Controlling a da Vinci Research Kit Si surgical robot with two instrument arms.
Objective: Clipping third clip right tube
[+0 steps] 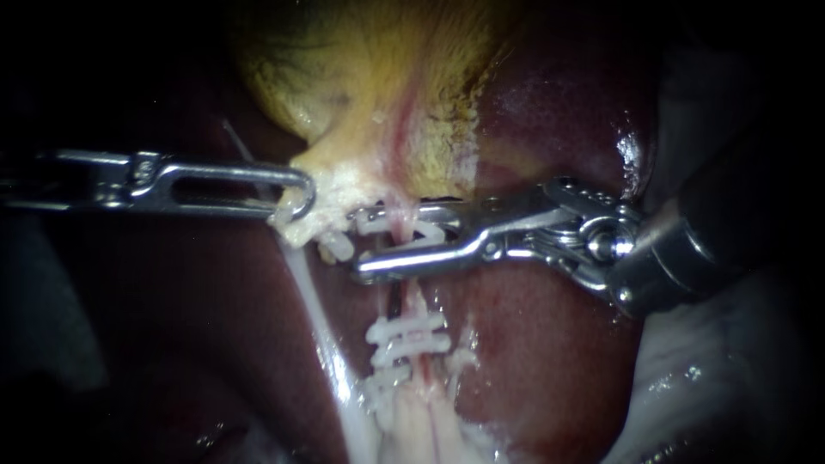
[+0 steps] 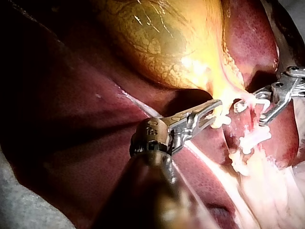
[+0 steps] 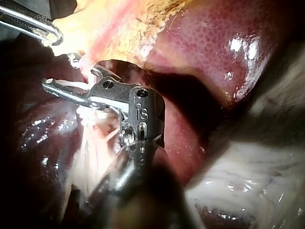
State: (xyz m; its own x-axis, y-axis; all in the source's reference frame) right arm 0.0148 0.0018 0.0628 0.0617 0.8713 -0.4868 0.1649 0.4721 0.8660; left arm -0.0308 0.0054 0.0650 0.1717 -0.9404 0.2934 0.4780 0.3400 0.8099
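Right tube (image 1: 418, 301): a thin pink tube. It runs from the narrow end of the yellow gallbladder (image 1: 369, 77) down over the dark red liver (image 1: 550, 369).
Top clip (image 1: 427, 232): a white clip lying across the right tube, high up, close to the gallbladder.
Lower clips (image 1: 408, 331): two more white clips across the right tube, further down, one just under the other.
Right instrument (image 1: 357, 241): comes in from the right of the right tube. Its jaws are apart, one above the top clip and one below it. Both jaws reach across the tube. I cannot tell if they touch the clip.
In the way: the lower jaw covers a bit of the right tube, and the top clip covers another bit. Between that jaw and the lower clips the tube shows bare.
Left instrument (image 1: 296, 202): comes in from the left of the right tube. Its jaws are clenched on a lump of white tissue (image 1: 331, 202) at the gallbladder's narrow end. Its tip is off to the tube's left side.
Left tube (image 1: 326, 344): a white tube to the left of the right tube. It starts above the left instrument, passes behind it and slants down past the lower clips.
Liver: wet and shiny, on both sides of the right tube.
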